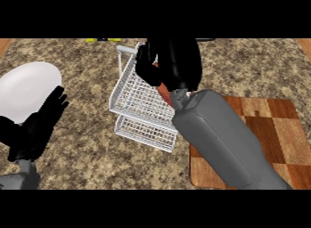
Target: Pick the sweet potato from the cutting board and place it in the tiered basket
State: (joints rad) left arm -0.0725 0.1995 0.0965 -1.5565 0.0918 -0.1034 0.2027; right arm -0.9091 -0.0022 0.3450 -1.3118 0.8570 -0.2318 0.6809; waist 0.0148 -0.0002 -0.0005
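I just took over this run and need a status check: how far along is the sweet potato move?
Done: the checkered wooden cutting board shows no sweet potato.

In hand: the right hand is curled over the white wire tiered basket, an orange sweet potato showing beneath it.

Left: lowering and releasing it in the basket.

The left hand rests open by the white round plate.

Two smooth grey forearms, each ending in a black hand with slender black fingers (55,100).
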